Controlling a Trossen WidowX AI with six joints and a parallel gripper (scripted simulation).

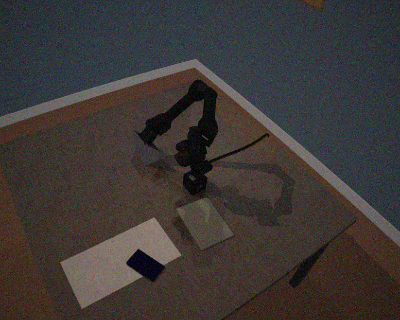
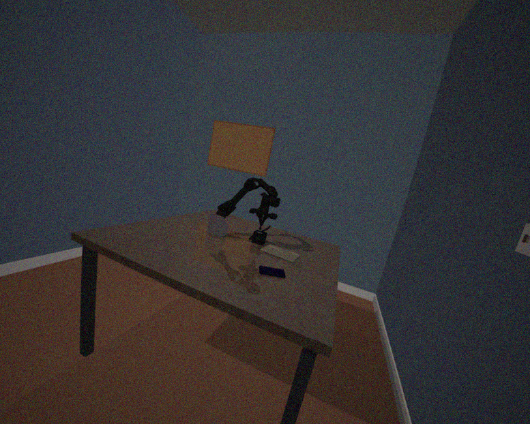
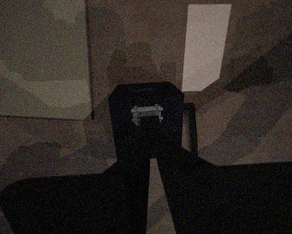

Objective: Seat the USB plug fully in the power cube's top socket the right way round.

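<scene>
The black power cube [image 1: 194,185] [image 2: 258,237] [image 3: 122,132] stands on the table near the arm's base. The socket [image 1: 192,177] [image 3: 146,110] on its top shows as a light grey frame with a dark inside. My gripper [image 1: 197,169] [image 2: 261,228] [image 3: 151,140] points straight down just above the cube's top. It is shut on the USB plug, which is dark and cannot be told apart from the fingers. The plug's black cable [image 1: 241,147] trails away to the right rear of the table.
A pale green-grey pad [image 1: 204,223] [image 2: 280,252] [image 3: 39,56] lies just in front of the cube. A white sheet [image 1: 100,261] [image 3: 207,45] lies at the front left with a dark blue card [image 1: 144,264] [image 2: 271,271] on it. A pale block [image 1: 146,153] [image 2: 217,225] stands under the arm's base.
</scene>
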